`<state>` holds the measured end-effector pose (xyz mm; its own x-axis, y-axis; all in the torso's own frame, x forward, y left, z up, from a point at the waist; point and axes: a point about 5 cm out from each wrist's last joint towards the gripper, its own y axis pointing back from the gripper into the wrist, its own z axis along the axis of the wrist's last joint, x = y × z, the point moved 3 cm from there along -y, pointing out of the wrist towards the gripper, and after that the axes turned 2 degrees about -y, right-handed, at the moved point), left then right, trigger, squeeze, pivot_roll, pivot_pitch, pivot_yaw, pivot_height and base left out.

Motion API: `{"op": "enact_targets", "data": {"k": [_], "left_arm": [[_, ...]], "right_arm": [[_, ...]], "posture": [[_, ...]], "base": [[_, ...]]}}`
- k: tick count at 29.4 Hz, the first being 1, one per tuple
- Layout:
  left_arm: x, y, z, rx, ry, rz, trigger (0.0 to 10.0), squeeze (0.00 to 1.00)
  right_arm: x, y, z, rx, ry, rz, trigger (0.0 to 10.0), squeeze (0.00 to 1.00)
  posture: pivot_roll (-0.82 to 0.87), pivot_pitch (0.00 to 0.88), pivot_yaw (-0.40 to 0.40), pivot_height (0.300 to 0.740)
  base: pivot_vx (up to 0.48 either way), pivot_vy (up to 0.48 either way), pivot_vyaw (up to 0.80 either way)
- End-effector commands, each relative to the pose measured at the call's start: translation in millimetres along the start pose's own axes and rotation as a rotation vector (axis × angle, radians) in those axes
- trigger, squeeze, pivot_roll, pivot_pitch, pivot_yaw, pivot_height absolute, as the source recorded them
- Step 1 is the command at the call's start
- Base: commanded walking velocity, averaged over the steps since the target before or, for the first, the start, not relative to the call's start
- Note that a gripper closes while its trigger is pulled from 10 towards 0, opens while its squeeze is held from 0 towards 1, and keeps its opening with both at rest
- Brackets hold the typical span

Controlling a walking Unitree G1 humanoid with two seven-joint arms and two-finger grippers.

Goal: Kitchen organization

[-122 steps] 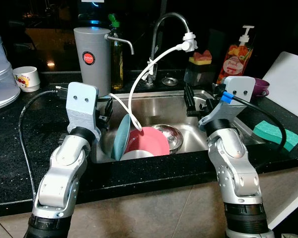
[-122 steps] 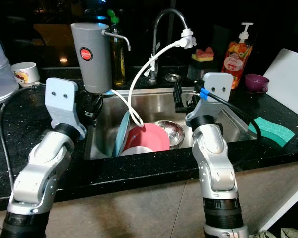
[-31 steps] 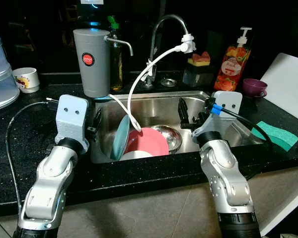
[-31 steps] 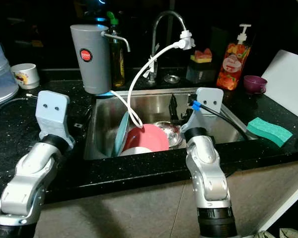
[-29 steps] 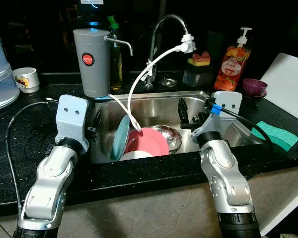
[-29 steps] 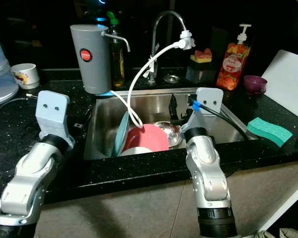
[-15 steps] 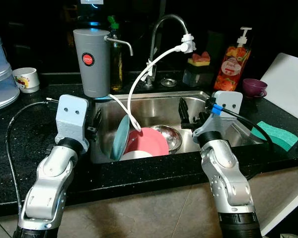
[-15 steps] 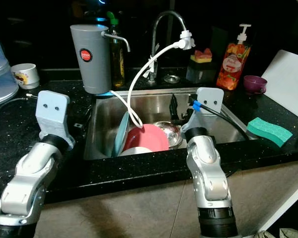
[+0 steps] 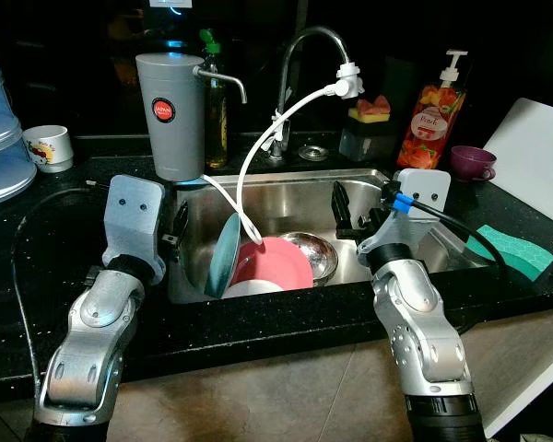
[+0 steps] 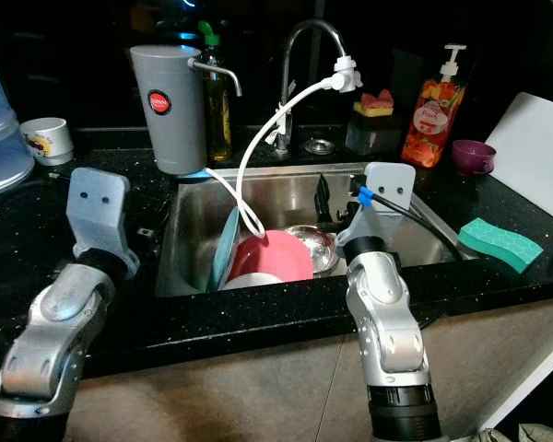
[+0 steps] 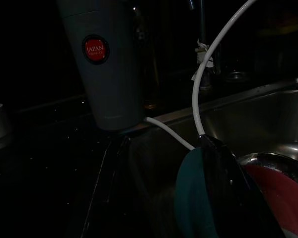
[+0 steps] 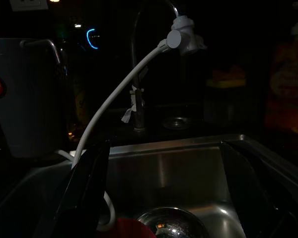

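Right jaws apart, empty | left jaws: cannot tell | pink plate (image 9: 278, 262) in sink (image 9: 295, 198)

plates (image 9: 275, 262) in sink (image 9: 286, 198) | filter jug (image 9: 170, 115) behind-left | sponge (image 9: 516, 250) right

The setting is a home kitchen, dimly lit. At frame centre a stainless steel sink (image 9: 415, 198) is set into a black speckled countertop (image 9: 37, 249), holding a pink plate (image 9: 281, 261), a teal plate (image 9: 223, 253) and a steel bowl (image 9: 315, 250) below a curved faucet (image 9: 304, 46). A soap dispenser (image 9: 435, 106), grey water filter (image 9: 170, 115) and green sponge (image 9: 518, 250) stand on the counter.
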<state>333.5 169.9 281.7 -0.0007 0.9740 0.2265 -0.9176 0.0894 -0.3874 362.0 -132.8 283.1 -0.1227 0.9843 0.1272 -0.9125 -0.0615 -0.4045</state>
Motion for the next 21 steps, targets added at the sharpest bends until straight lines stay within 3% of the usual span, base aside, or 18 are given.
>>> {"op": "enact_targets", "data": {"k": [1, 14, 21], "left_arm": [[-4.7, -0.3, 3.9, -0.017, -0.001, -0.015, 10.0, 0.00], [-14.9, 2.2, 3.5, -0.016, 0.017, -0.040, 10.0, 0.00], [-0.9, 10.0, -3.8, 0.009, -0.009, 0.053, 10.0, 0.00]], "right_arm": [[-3.4, 2.1, -1.7, 0.007, 0.004, -0.014, 10.0, 0.00], [-5.6, 6.3, -13.3, 0.041, 0.008, -0.021, 10.0, 0.00], [-9.2, 10.4, -23.8, 0.073, 0.020, -0.029, 10.0, 0.00]], "posture": [[0.08, 0.076, -0.055, 0.740], [0.08, 0.073, -0.053, 0.740], [0.08, 0.072, -0.052, 0.740]], "base": [[0.000, 0.000, 0.00], [0.000, 0.000, 0.00], [0.000, 0.000, 0.00]]}}
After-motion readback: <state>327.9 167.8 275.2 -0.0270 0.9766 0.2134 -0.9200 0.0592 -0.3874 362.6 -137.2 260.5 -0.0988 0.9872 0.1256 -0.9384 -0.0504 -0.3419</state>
